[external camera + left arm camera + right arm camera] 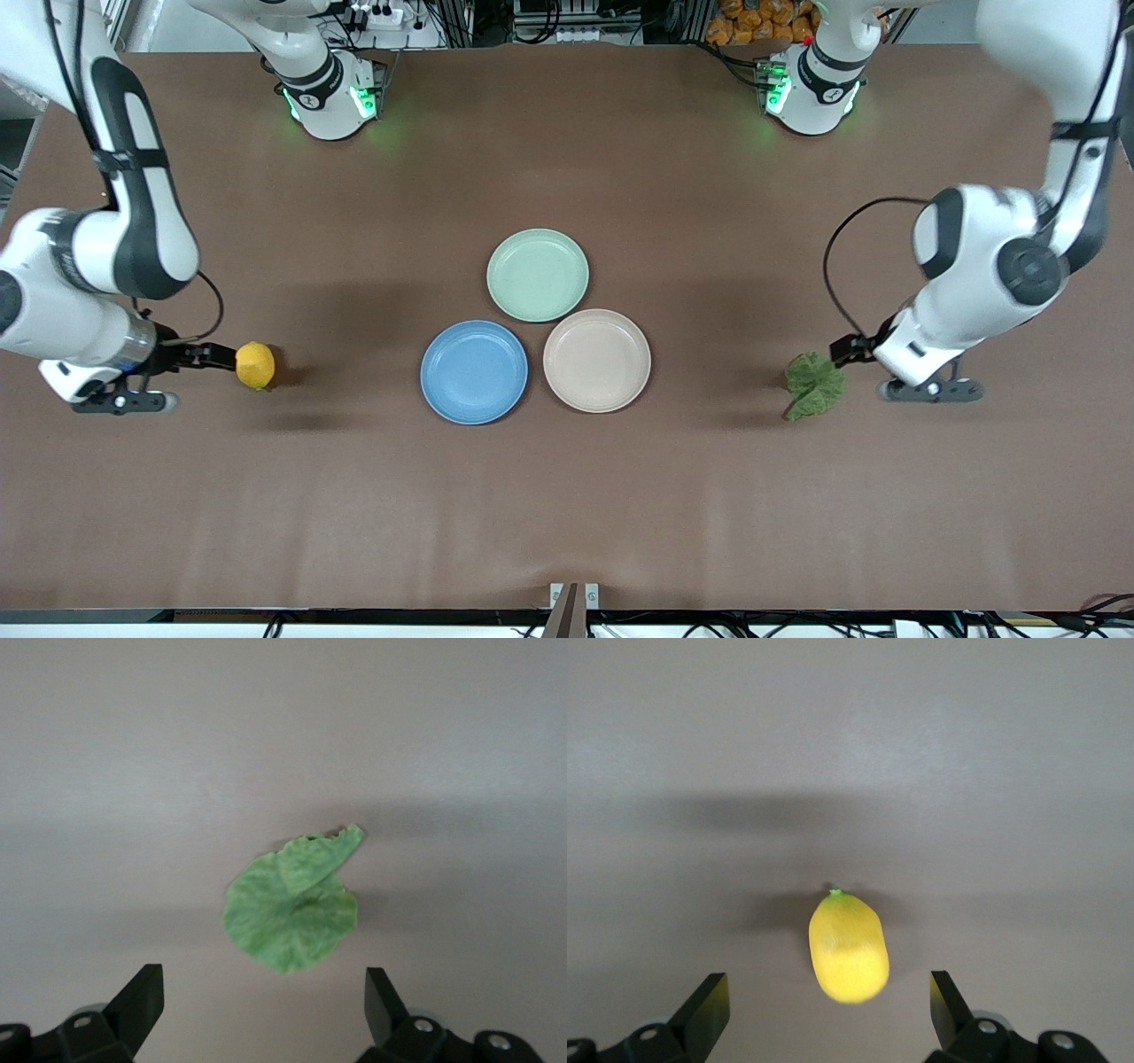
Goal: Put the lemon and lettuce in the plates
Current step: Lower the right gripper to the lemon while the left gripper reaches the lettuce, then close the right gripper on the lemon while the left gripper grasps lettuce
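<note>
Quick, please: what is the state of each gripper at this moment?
Left gripper: open, holding nothing, over the lettuce.
Right gripper: open, holding nothing, over the lemon.

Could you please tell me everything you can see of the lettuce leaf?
The lettuce is a single crinkled green leaf, rounded, with one edge folded over. It looks thin and limp. It lies flat on the brown table toward the left arm's end, apart from the plates. The left pincer is open just beside it, fingers either side in the wrist view, not touching it.
</note>
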Robot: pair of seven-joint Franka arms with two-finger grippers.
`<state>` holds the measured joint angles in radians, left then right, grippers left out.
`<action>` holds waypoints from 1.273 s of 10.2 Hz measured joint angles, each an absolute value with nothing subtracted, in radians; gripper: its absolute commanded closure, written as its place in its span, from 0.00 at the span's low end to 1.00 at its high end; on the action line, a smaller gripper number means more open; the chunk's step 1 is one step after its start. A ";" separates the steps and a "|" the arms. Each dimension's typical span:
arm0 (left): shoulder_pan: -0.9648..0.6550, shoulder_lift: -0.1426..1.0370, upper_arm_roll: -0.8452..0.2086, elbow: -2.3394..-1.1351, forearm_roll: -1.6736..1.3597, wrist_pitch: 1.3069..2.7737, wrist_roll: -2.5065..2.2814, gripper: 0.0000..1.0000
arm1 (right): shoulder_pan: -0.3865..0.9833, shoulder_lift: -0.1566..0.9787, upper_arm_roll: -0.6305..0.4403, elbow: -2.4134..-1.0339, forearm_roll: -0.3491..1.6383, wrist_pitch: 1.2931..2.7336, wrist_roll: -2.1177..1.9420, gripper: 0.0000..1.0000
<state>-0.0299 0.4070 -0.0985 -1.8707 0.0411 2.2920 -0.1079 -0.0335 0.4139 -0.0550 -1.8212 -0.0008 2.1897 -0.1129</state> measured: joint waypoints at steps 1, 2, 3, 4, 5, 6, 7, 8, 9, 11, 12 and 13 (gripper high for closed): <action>-0.034 0.467 -0.099 -1.857 0.054 2.326 -0.120 0.05 | -0.028 0.436 -0.055 -1.861 -0.001 2.262 -0.116 0.00; -0.036 0.525 -0.099 -1.827 0.061 2.349 -0.123 0.12 | -0.025 0.461 -0.054 -1.887 -0.001 2.306 -0.121 0.00; -0.039 0.578 -0.099 -1.798 0.081 2.384 -0.123 0.21 | -0.021 0.483 -0.054 -1.896 -0.001 2.324 -0.123 0.00; -0.048 0.624 -0.099 -1.780 0.115 2.431 -0.139 0.40 | -0.020 0.497 -0.054 -1.898 -0.002 2.330 -0.125 0.00; -0.063 0.656 -0.099 -1.770 0.157 2.458 -0.172 0.53 | -0.019 0.509 -0.054 -1.900 -0.003 2.336 -0.126 0.00; -0.077 0.675 -0.098 -1.761 0.200 2.465 -0.207 0.71 | -0.019 0.520 -0.055 -1.902 -0.007 2.342 -0.127 0.00; -0.086 0.682 -0.098 -1.756 0.233 2.465 -0.231 0.93 | -0.019 0.528 -0.055 -1.903 -0.012 2.344 -0.127 0.00; -0.088 0.686 -0.098 -1.754 0.250 2.465 -0.239 1.00 | -0.019 0.535 -0.055 -1.906 -0.017 2.350 -0.127 0.00; -0.088 0.687 -0.098 -1.754 0.253 2.465 -0.239 1.00 | -0.020 0.539 -0.056 -1.909 -0.018 2.355 -0.127 0.00; -0.088 0.687 -0.095 -1.750 0.254 2.466 -0.239 1.00 | -0.024 0.551 -0.059 -1.922 -0.018 2.368 -0.127 0.15; -0.086 0.685 -0.094 -1.743 0.254 2.468 -0.239 1.00 | -0.029 0.557 -0.059 -1.929 -0.019 2.379 -0.131 0.39; -0.086 0.675 -0.094 -1.732 0.254 2.467 -0.240 1.00 | -0.034 0.560 -0.059 -1.932 -0.020 2.382 -0.144 0.67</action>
